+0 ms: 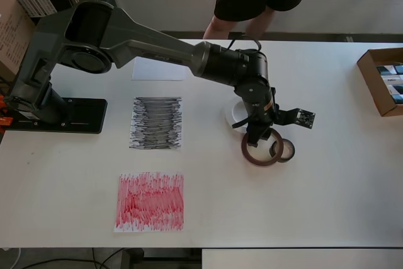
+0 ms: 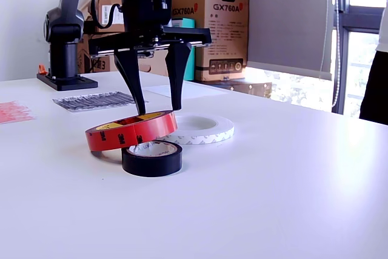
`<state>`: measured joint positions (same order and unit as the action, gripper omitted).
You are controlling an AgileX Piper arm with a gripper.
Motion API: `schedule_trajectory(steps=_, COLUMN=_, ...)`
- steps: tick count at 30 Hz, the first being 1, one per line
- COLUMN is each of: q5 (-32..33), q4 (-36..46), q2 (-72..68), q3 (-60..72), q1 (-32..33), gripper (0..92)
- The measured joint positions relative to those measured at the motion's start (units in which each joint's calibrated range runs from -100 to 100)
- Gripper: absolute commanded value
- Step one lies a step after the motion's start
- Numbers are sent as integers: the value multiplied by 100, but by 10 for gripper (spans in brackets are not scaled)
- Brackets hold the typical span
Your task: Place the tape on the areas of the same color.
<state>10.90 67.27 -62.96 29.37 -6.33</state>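
3 rolls of tape sit bunched together under the arm, and none has reached a sheet yet. The gripper [image 2: 156,95] hangs over them with its 2 dark fingers [image 2: 132,77] spread part-way, their tips down at the far rim of the red tape roll [image 2: 130,130]. Whether the fingers pinch that rim or only touch it cannot be told from either view.

The red roll is tilted, its near edge propped on the black tape roll [image 2: 151,158], which lies flat on the table [image 2: 291,198] just in front. Right behind both lies the white tape roll [image 2: 203,128], flat and partly hidden by the arm in the overhead view.

Well apart from this cluster, toward the overhead view's left, lie the 3 paper areas: the white sheet [image 1: 157,70] near the arm's base, the black-scribbled sheet [image 1: 156,123] below it, and the red-scribbled sheet [image 1: 150,201] nearest the table's lower edge. All 3 sheets are bare.

By this showing the task is at its first pickup, likely the red roll, with all 3 placements left to do.
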Motion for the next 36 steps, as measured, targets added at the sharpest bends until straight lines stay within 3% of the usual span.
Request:
schedule_trajectory(steps=32, q5=3, q4=15, q2=-259, q3=96, q1=85, gripper=489)
schedule_trajectory(steps=34, q5=3, q4=0, q2=-244, q3=111, q1=85, gripper=436)
schedule_trajectory(steps=36, q5=3, q4=0, q2=-244, q3=111, q1=85, gripper=298)
